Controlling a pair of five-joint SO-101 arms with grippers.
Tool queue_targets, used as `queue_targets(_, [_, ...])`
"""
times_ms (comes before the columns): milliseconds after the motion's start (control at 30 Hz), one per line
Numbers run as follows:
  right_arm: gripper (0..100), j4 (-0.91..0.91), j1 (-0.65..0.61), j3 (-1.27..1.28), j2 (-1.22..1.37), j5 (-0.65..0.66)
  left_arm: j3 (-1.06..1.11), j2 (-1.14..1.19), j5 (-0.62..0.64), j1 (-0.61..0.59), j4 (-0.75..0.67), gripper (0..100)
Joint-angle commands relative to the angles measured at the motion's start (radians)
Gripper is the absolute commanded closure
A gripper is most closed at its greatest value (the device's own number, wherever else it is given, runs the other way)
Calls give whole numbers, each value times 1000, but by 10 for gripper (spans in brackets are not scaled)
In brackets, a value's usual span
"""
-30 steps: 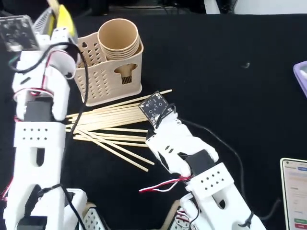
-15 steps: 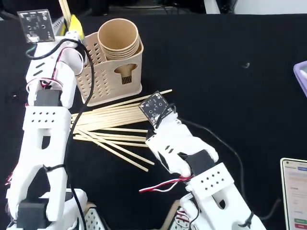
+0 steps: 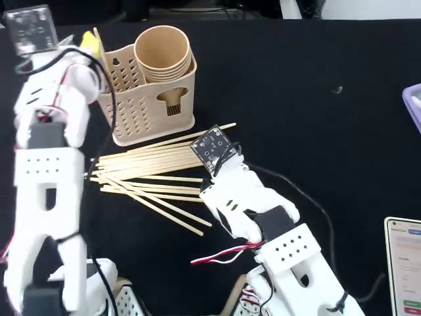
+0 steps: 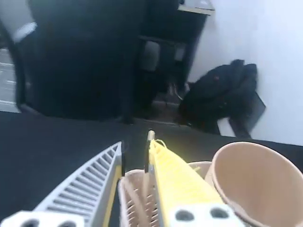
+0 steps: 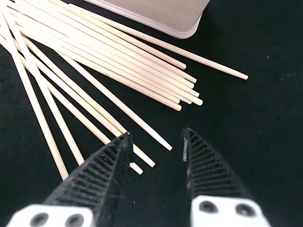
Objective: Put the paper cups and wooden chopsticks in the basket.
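A beige perforated basket [image 3: 154, 105] stands at the back left with a stack of paper cups [image 3: 162, 51] in one compartment. Beside the cups [image 4: 251, 179], two wooden chopsticks stand in the basket's other compartment [image 4: 135, 198]. My left gripper [image 4: 136, 144] hovers open over that compartment [image 3: 92, 43]; one stick rests against its yellow finger [image 4: 175, 184], apart from the grey one. Several chopsticks [image 3: 148, 172] lie fanned on the black table in front of the basket. My right gripper [image 5: 155, 137] hangs open just above their near ends [image 5: 142, 90], holding nothing.
A screen [image 3: 402, 263] lies at the right front edge and a purple object [image 3: 414, 105] at the right edge. Red and white wires [image 3: 220, 255] trail by the right arm [image 3: 253, 210]. Open black table spreads to the right of the basket.
The left arm shifted at the basket's far left corner and the chopstick it held high went down into the compartment. The right arm stayed still.
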Motion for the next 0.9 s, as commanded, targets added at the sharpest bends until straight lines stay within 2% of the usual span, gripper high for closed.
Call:
queue_targets(0, [825,-21,-8,-4,-24,5,-88,-213,-8,-77,325,898])
queue_targets(100, [823,-18,-11,-4,-19,3,-7,-333,-9,-131,528,898])
queue_targets(200, [824,-9,-78,-5,-18,2,171,-423,-11,-182,620,897])
queue_targets(333, [822,38,-213,-5,-15,-3,440,-462,-100,-236,575,897])
queue_targets(467, [822,43,-261,-13,54,2,611,-462,-69,-277,503,897])
queue_targets(633, [821,34,-393,-73,266,3,621,-462,-57,-348,509,897])
queue_targets(867, [821,-120,-414,-108,539,3,627,-463,-57,-452,509,897])
